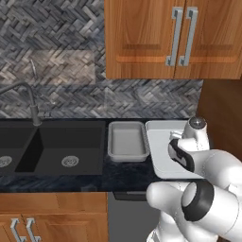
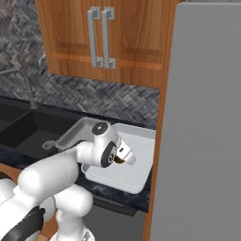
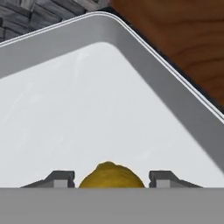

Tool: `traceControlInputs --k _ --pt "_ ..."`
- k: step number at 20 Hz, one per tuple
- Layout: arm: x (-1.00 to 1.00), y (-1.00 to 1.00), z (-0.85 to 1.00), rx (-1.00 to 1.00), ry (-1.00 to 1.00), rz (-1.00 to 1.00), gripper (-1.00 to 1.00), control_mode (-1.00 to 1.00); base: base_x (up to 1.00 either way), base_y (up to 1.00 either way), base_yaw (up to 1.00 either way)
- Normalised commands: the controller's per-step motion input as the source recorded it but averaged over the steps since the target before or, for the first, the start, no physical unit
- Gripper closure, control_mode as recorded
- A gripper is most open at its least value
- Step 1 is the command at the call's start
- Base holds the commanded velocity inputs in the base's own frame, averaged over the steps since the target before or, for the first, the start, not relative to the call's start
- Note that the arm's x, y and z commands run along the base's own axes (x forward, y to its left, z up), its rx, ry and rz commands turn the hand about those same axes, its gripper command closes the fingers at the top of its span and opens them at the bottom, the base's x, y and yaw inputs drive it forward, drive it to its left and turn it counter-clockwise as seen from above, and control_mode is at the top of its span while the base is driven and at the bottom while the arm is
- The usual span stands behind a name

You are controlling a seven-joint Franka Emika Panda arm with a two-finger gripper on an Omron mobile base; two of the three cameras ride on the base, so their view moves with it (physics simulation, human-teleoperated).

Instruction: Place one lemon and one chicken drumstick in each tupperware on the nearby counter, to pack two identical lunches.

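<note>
Black counter (image 1: 85, 182), claw (image 3: 111, 178) around a lemon (image 3: 111, 176) above larger tupperware (image 3: 87, 109), floor bare toward raised rim.

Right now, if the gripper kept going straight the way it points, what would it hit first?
The gripper, with the lemon between its fingertips, points into the larger tupperware. It would likely meet that tray's pale floor first; nothing else shows in the way, though depth is unclear.

The arm reaches forward over the larger tupperware (image 1: 160, 156), wrist bent downward; the gripper (image 3: 111, 179) (fingers spread apart) flanks a lemon (image 3: 111, 176).
</note>
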Motion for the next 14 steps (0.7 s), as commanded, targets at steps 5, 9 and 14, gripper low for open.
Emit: traceControlInputs --k 5,9,14 --pt "-0.04 0.0 0.43 -0.01 -0.13 0.0 -1.0 -1.0 0.0 0.0 0.0" --pt "-0.24 0.21 0.82 -0.01 -0.11 0.0 -1.0 -1.0 0.0 0.0 0.0" --pt "-0.92 0.59 0.99 0.0 -0.03 0.0 -1.0 -1.0 0.0 0.0 0.0"
